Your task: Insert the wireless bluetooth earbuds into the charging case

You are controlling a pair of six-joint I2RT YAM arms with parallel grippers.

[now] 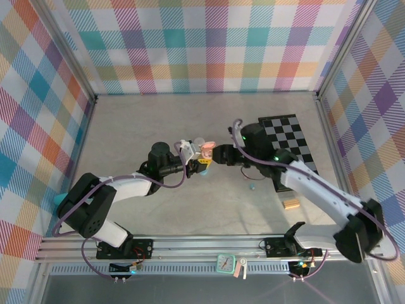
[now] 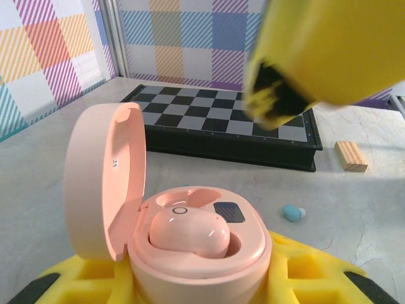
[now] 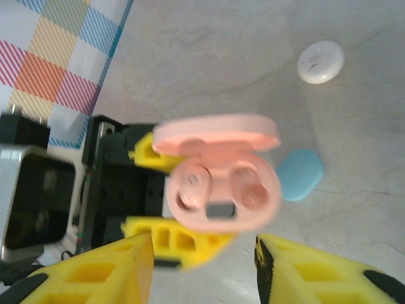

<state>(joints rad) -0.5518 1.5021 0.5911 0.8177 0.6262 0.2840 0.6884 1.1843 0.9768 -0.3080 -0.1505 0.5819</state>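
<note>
Left wrist shows pink earbud (image 2: 188, 233) seated in open case (image 2: 202, 272).

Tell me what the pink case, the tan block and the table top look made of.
The pink case: likely moulded plastic, smooth satin finish, soft highlights on its rounded lid. The tan block: apparently bare wood, matte, faint grain lines. The table top: pale grey, marble-like veining, matte; stone or printed laminate, cannot tell.

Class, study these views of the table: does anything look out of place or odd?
One light blue earbud lies loose on the table, alone in front of the checkerboard and outside any case. The open pink case itself looks fine.
</note>
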